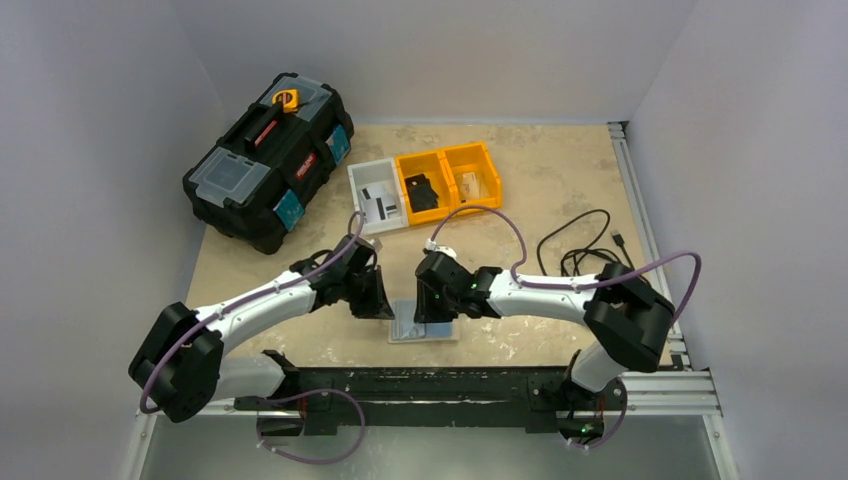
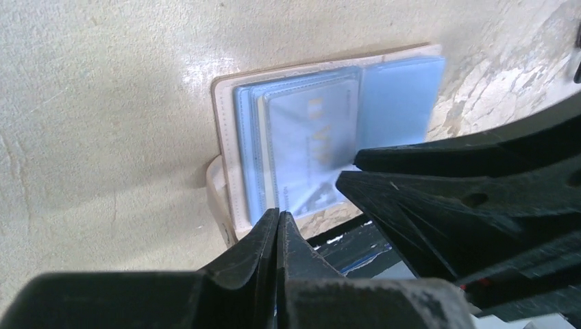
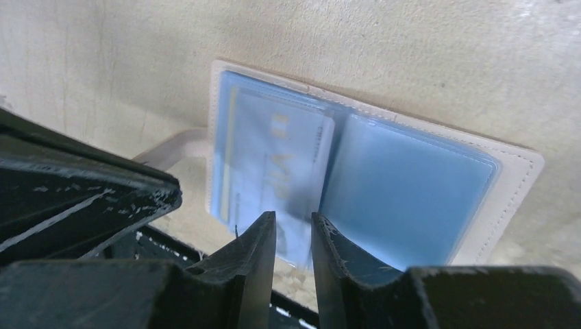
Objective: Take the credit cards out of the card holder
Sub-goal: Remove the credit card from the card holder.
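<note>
The card holder [image 1: 422, 328] lies open and flat near the table's front edge, pale tan with blue clear sleeves; it also shows in the left wrist view [image 2: 226, 137] and the right wrist view [image 3: 514, 178]. A pale credit card [image 3: 274, 151] sits in the left sleeve and sticks out a little past the holder's near edge [image 2: 308, 130]. My left gripper [image 1: 375, 300] is shut and empty, its tips [image 2: 277, 216] at the holder's near left edge. My right gripper [image 1: 435, 300] is open by a narrow gap, its tips [image 3: 293, 219] straddling the card's protruding edge.
A black toolbox [image 1: 268, 160] stands at the back left. A white bin [image 1: 378, 198] and two yellow bins [image 1: 445, 178] sit behind the arms. A black cable [image 1: 580, 250] lies at the right. A black rail [image 1: 450, 385] runs along the front edge.
</note>
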`<state>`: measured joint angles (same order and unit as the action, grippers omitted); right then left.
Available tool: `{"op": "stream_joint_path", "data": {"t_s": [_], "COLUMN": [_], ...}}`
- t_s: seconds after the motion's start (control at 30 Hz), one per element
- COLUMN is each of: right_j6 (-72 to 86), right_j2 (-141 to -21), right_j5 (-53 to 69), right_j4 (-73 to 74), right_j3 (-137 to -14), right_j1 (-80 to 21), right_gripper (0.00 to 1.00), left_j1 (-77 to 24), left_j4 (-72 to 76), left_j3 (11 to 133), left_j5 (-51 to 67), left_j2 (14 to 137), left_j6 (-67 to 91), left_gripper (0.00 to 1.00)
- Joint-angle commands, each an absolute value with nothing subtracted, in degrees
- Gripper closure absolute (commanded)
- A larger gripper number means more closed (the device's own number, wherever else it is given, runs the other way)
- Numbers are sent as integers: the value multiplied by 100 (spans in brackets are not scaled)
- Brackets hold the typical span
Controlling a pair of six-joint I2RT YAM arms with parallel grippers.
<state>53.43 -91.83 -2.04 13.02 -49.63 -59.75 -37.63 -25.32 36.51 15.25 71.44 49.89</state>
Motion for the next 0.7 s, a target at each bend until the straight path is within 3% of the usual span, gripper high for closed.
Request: {"op": "stream_joint_path", "data": {"t_s": [0.0,0.67], "right_j6": [5220,5386], "right_j2": [-8655,-8962], "right_j5": [-519,-137], "right_j4": [1798,903], "right_j3": [-5261,-4337], "right_j1": [-5988,-5813], "right_gripper": [74,75], "left_j1": [-3846,-4107], "left_j4": [-2624,-2048], "left_j3": [3981,3957], "left_j5": [1585,1679], "left_j2": [7081,7924], "left_j6": [4918,5128], "left_gripper": [100,100]}}
